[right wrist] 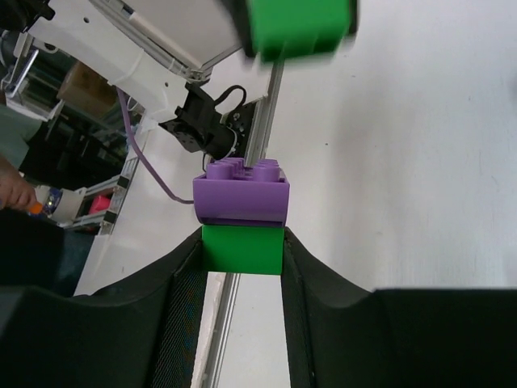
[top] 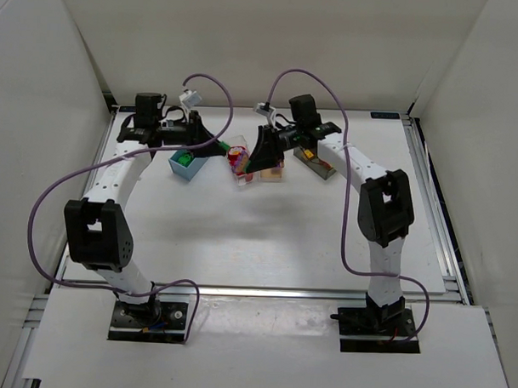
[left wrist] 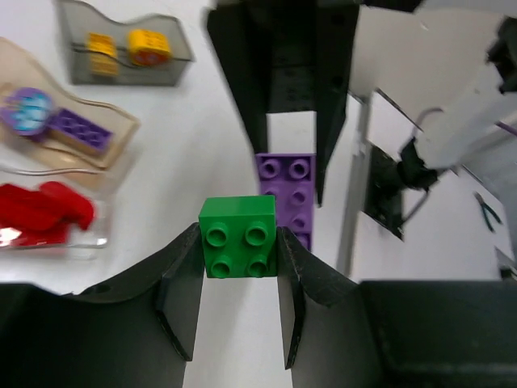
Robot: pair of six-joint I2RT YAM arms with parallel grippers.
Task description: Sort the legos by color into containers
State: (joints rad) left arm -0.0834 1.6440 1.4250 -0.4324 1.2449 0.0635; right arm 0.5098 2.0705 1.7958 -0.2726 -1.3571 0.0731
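A: At the far side of the table (top: 240, 236), entry one: left gripper (left wrist: 238, 242), jaws closed on a green brick (left wrist: 237, 220), studs facing its own wrist.

B: Entry two: right gripper (right wrist: 242, 246), jaws clamped on the green base of a purple-on-green stack (right wrist: 242, 202). The purple studs point straight at that green brick, with a gap between.

A: Likely destination: light blue bin (top: 187, 174), which has green inside and lies nearer the left gripper.
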